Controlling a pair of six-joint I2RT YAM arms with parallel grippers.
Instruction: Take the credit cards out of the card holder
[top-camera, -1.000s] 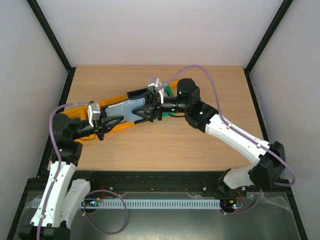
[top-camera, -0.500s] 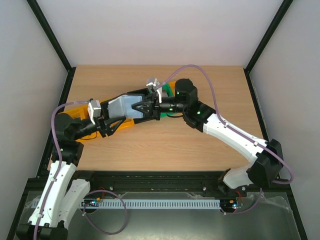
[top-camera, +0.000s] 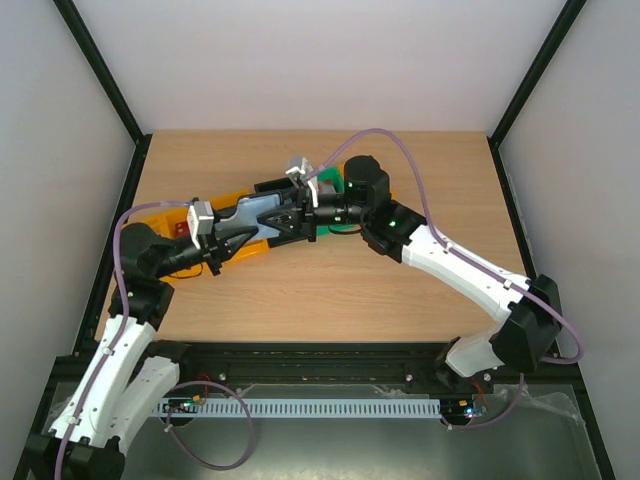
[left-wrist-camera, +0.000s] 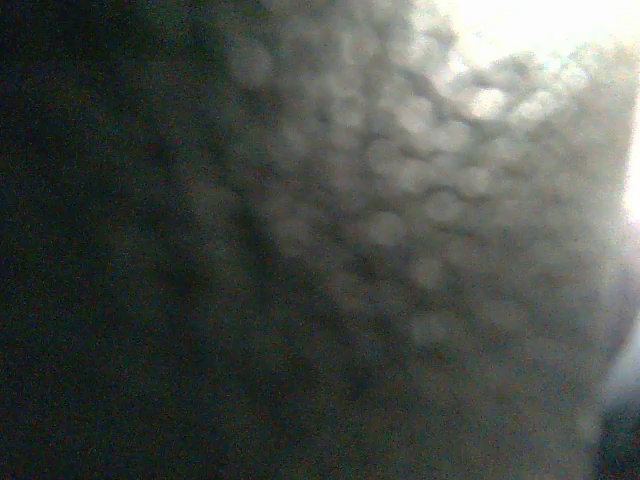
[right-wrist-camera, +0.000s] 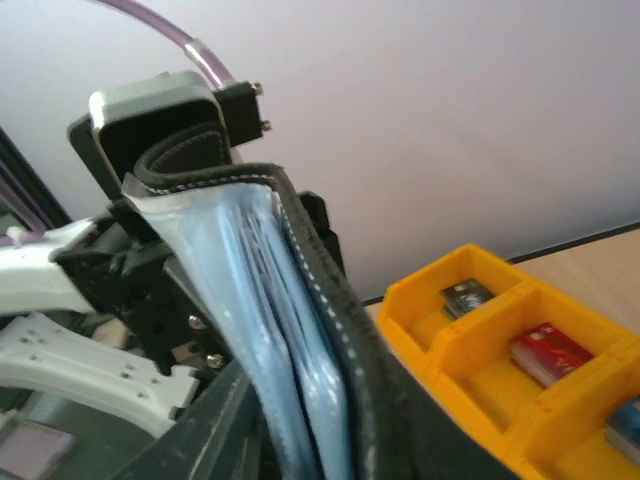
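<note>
The black card holder (top-camera: 262, 210) hangs above the table between my two grippers, its blue-grey pockets showing. My left gripper (top-camera: 243, 227) grips its left flap and my right gripper (top-camera: 284, 220) is opening at its right side. In the right wrist view the card holder (right-wrist-camera: 305, 330) stands on edge, black stitched rim to the right, and one dark finger (right-wrist-camera: 192, 428) presses against it. Any credit cards inside its pockets are hidden. A red credit card (right-wrist-camera: 548, 352) lies in an orange bin. The left wrist view is filled by a dark, blurred grainy surface right at the lens.
An orange divided bin (top-camera: 160, 215) lies under and left of the grippers. Its compartments (right-wrist-camera: 470, 345) also hold a black card (right-wrist-camera: 466, 296) and a blue-edged piece (right-wrist-camera: 625, 425). A green bin (top-camera: 328, 186) sits by the right wrist. The left wrist housing (right-wrist-camera: 160, 110) is just behind the holder.
The left arm has barely moved, opening and closing again. The right gripper has closed and is opening again. The holder still shows its broad face from above.
</note>
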